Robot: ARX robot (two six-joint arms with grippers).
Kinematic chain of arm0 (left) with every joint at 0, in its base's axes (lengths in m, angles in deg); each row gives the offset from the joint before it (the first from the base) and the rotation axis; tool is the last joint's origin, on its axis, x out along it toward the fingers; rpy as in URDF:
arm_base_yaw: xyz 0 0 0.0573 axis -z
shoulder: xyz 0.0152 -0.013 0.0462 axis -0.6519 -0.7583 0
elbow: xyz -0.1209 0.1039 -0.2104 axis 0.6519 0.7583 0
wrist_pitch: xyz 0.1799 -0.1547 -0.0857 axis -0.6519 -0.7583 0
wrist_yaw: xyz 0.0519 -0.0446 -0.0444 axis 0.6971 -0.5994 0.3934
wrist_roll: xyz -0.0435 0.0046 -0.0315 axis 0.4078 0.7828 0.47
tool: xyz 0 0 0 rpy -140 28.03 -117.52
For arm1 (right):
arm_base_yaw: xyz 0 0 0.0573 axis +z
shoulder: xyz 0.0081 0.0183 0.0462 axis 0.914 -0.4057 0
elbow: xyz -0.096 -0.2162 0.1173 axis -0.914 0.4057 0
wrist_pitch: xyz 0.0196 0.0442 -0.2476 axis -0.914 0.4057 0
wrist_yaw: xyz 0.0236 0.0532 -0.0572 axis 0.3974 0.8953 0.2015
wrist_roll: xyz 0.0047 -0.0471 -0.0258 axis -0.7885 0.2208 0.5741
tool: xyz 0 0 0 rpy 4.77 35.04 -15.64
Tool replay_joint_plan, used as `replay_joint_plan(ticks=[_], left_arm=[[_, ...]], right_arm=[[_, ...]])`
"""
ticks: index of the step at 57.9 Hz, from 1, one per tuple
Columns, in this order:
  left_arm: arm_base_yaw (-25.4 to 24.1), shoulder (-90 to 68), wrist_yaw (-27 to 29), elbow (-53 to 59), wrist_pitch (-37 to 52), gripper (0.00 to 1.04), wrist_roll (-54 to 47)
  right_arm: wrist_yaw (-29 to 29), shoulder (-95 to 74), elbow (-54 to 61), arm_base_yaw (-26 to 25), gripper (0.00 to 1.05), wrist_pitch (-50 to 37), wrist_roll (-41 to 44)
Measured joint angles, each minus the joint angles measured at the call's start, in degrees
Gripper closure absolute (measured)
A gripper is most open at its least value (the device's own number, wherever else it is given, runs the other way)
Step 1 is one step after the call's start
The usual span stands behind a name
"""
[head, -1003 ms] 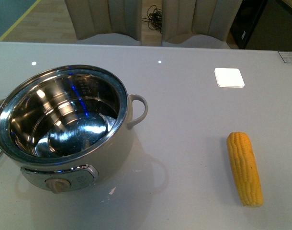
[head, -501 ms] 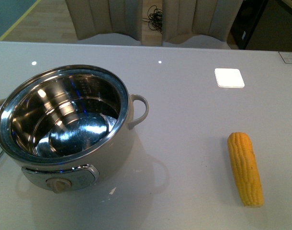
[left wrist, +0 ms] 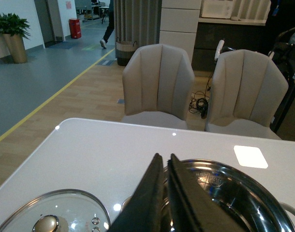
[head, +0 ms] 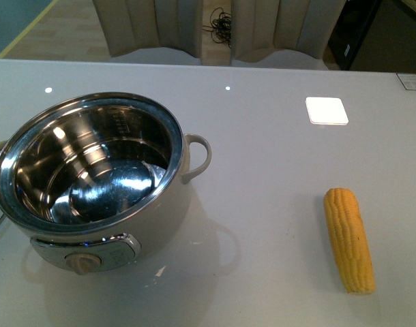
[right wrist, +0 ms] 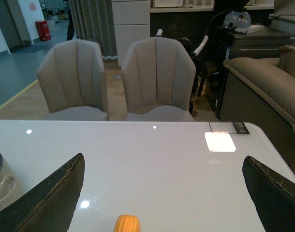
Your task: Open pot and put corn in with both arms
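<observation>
The cream-white pot (head: 92, 174) stands uncovered at the table's front left, its steel inside empty, knob facing me. The yellow corn (head: 348, 238) lies on the table at the front right, apart from the pot. Neither arm shows in the front view. In the left wrist view my left gripper (left wrist: 164, 159) is shut and empty, its fingers in front of the left rim of the pot (left wrist: 225, 188). In the right wrist view my right gripper (right wrist: 164, 174) is wide open, and the tip of the corn (right wrist: 126, 224) shows between its fingers, nearer the left one.
A glass lid (left wrist: 55, 215) with a metal knob lies on the table beside the pot. A bright square of light (head: 327, 110) marks the table at the back right. Two padded chairs (right wrist: 113, 77) stand behind the table's far edge.
Reflections inside the pot have shifted and the blue glint is gone. The pot and the corn have not moved.
</observation>
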State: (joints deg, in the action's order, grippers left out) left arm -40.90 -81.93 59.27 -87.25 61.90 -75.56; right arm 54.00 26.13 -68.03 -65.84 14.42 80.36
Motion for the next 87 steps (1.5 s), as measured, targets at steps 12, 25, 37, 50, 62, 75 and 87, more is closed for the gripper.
replay_joint_plan(ticks=[12, 25, 37, 50, 62, 75, 87], left_arm=[[0.1, 6.4, 0.0, 0.0, -6.1, 1.01, -0.3], [0.1, 12.0, 0.0, 0.0, -11.6, 1.01, -0.3], [0.1, 15.7, 0.0, 0.0, -15.3, 1.01, -0.3], [0.1, 20.0, 0.0, 0.0, -19.6, 1.01, -0.3], [0.1, 28.6, 0.0, 0.0, -28.5, 1.01, -0.3], [0.1, 28.7, 0.0, 0.0, -28.6, 0.9, -0.3], [0.1, 28.7, 0.0, 0.0, -28.7, 0.44, -0.3]], right_arm=[[0.0, 0.0, 0.0, 0.0, 0.09, 0.0, 0.0], [0.0, 0.0, 0.0, 0.0, 0.09, 0.0, 0.0], [0.0, 0.0, 0.0, 0.0, 0.09, 0.0, 0.0], [0.0, 0.0, 0.0, 0.0, 0.09, 0.0, 0.0], [0.0, 0.0, 0.0, 0.0, 0.09, 0.0, 0.0], [0.0, 0.0, 0.0, 0.0, 0.09, 0.0, 0.0], [0.0, 0.0, 0.0, 0.0, 0.09, 0.0, 0.0]])
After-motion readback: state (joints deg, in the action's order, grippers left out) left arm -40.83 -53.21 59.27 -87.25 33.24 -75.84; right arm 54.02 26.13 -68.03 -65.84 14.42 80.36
